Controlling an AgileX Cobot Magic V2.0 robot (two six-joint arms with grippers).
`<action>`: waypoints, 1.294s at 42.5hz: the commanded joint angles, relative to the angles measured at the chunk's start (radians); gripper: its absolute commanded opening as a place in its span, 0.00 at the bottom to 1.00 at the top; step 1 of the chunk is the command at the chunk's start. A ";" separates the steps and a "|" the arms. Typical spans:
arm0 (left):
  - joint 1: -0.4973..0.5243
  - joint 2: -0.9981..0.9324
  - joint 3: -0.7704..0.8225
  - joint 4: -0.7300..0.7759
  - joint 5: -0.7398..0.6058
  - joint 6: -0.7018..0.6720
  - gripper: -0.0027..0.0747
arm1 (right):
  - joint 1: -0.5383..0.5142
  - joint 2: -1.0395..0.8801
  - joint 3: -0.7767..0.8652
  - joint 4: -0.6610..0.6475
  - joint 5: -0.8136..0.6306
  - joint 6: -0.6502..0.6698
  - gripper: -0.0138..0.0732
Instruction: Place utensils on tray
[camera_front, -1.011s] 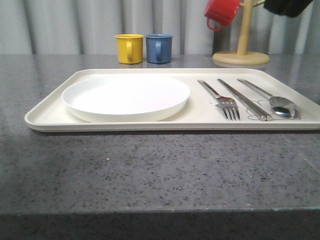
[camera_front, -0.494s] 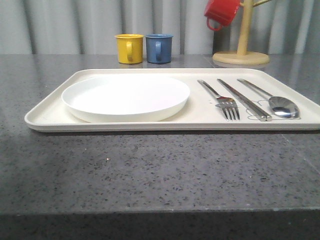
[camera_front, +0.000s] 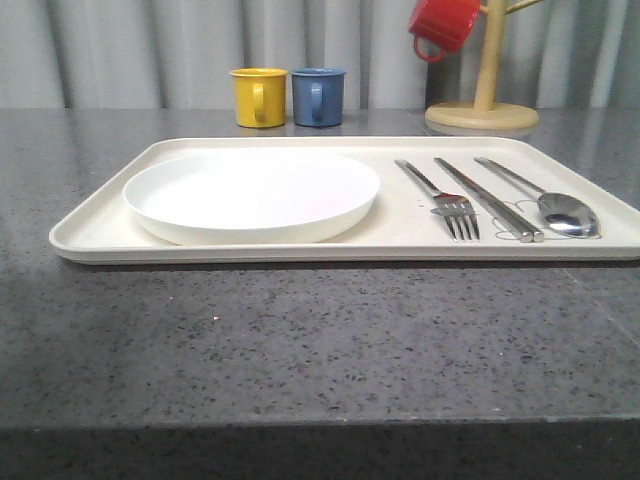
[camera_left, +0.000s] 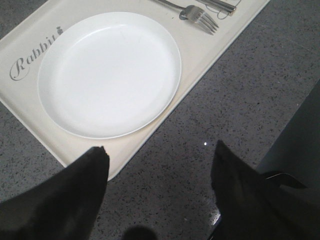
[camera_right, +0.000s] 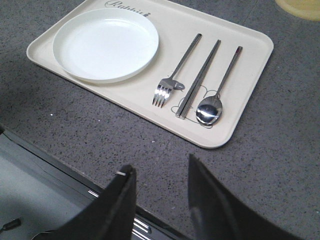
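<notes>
A cream tray (camera_front: 100, 235) sits on a dark speckled countertop (camera_front: 300, 350). On the tray's left half lies a round white plate (camera_front: 252, 193). To its right, side by side and roughly parallel, lie a fork (camera_front: 440, 195), a pair of chopsticks (camera_front: 488, 198) and a spoon (camera_front: 545, 197) (fork nearest the plate, spoon nearest the tray's right rim). All rest flat, with tines and bowl pointing toward the robot.

Behind the tray stand a yellow mug (camera_front: 259, 96) and a blue mug (camera_front: 318, 96), just beside each other. Farther right, a red mug (camera_front: 443, 24) hangs on a wooden mug tree (camera_front: 483, 100).

The left gripper (camera_left: 157, 170) hangs above the countertop near the tray's corner, fingers spread apart, grasping nothing. The right gripper (camera_right: 160, 187) hovers over the countertop's near edge, also parted and empty.
</notes>
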 joint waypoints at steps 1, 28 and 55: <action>-0.006 -0.012 -0.026 0.003 -0.061 0.019 0.61 | -0.001 0.006 -0.021 -0.005 -0.078 -0.001 0.48; -0.006 -0.012 -0.026 0.002 -0.079 0.019 0.01 | -0.001 0.006 -0.021 -0.010 -0.061 -0.001 0.03; 0.048 -0.043 -0.015 -0.003 -0.087 0.019 0.01 | -0.001 0.006 -0.021 -0.010 -0.061 -0.001 0.03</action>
